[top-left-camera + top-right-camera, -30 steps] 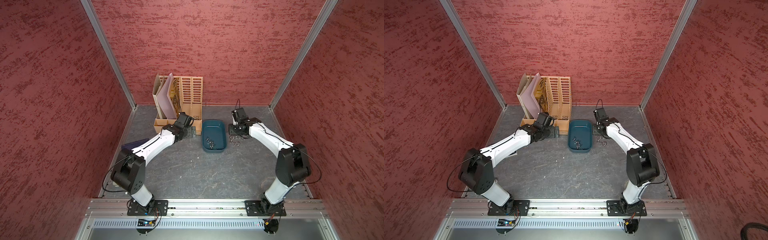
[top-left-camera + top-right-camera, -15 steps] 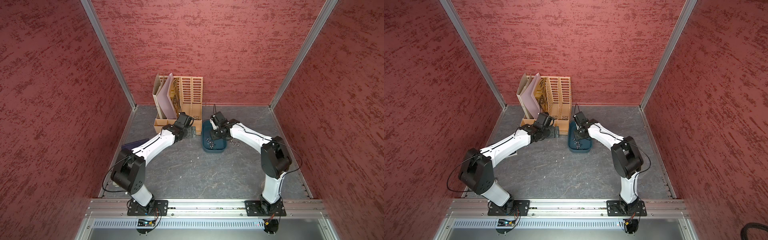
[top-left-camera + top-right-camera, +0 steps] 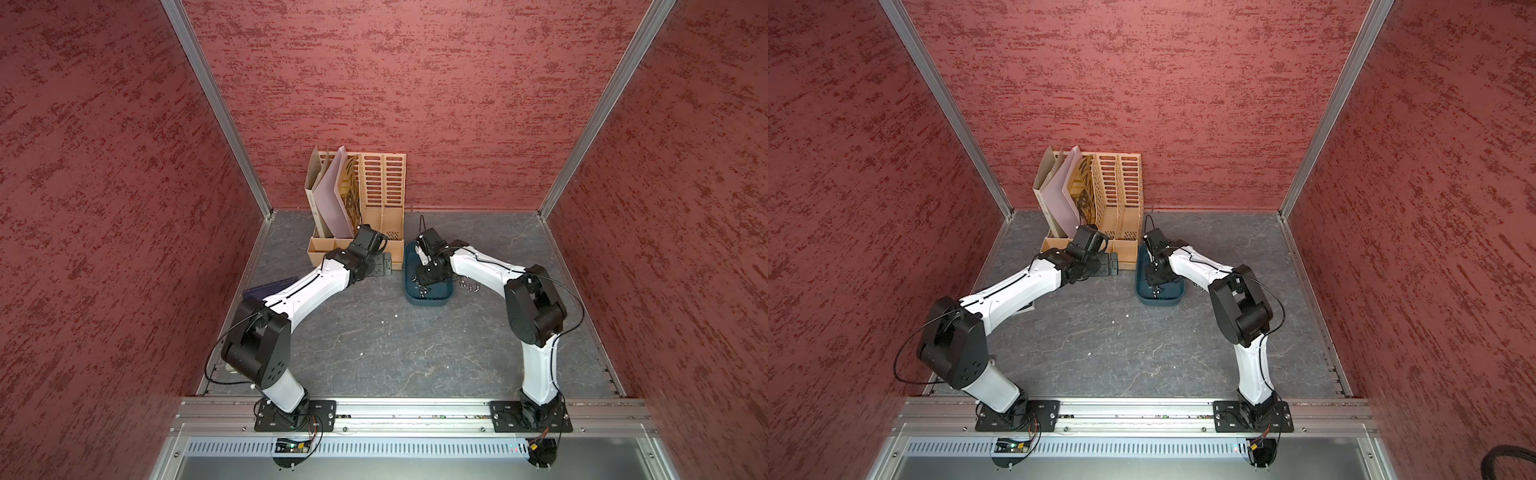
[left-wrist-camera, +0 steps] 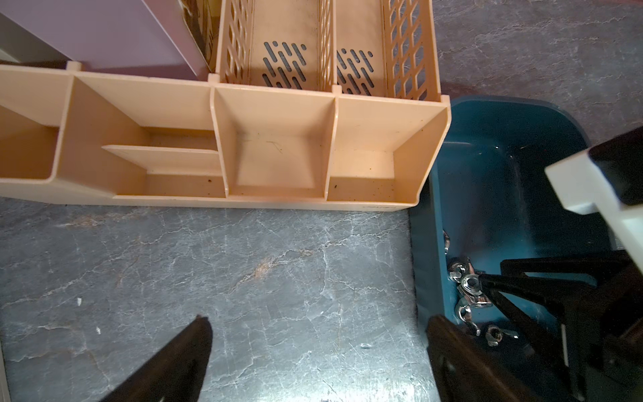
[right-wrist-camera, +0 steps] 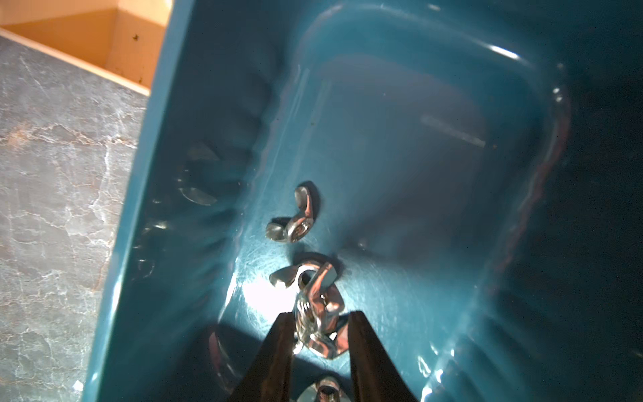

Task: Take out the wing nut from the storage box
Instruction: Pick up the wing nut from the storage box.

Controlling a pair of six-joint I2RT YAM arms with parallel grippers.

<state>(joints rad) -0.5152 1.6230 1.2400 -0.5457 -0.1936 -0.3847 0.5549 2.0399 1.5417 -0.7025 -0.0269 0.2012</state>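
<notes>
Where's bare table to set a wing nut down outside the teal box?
Widest: bare table in front of the storage box, between left arm and right arm. Also behind the box toward the back right corner. Crowded: loose wing nuts just right of the box; file organiser at its back left.

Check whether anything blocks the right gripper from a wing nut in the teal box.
Nothing visible does. The right gripper is down inside the storage box, its jaws either side of one wing nut. A neighbouring nut lies against it and might come along.
</notes>
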